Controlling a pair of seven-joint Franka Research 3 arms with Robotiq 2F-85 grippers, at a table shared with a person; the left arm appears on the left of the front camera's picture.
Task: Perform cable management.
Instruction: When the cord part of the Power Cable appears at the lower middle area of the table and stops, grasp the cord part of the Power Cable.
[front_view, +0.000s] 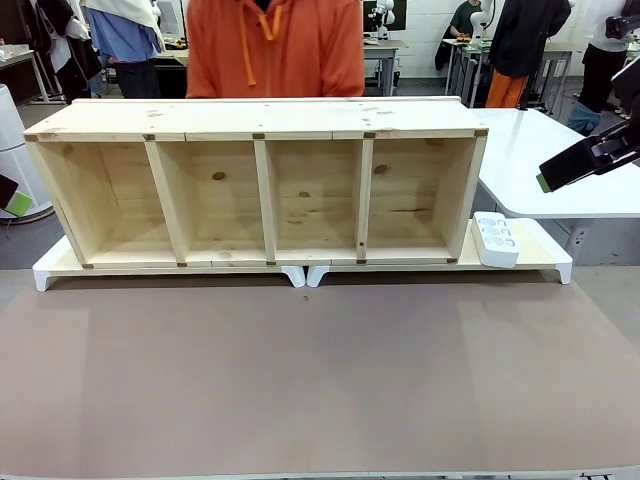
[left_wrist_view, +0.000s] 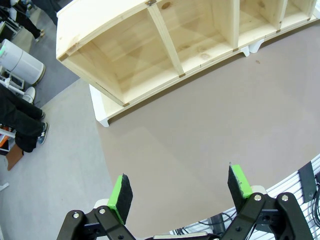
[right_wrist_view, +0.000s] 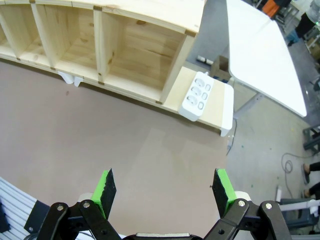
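Both spread wide, nothing held: left fingers (left_wrist_view: 120, 197) over counter (front_view: 320, 380) off left end of wooden shelf (front_view: 260, 130), right fingers (right_wrist_view: 105, 192) off shelf's right end, looking down on power strip (right_wrist_view: 199, 95) lying just beside that end. Cable location: cannot tell, so bearing from fingers and long axis unknown. Guess: right arm nearer if cord runs to strip.

Looks like a robotics lab or workshop: open hall with grey floor (left_wrist_view: 55, 165), white work tables (front_view: 560, 150) set close together, people (front_view: 525, 40) standing at the far benches, slotted aluminium rail (right_wrist_view: 15, 192) along the near table edge, and what may be an air purifier (left_wrist_view: 20, 62) alongside.
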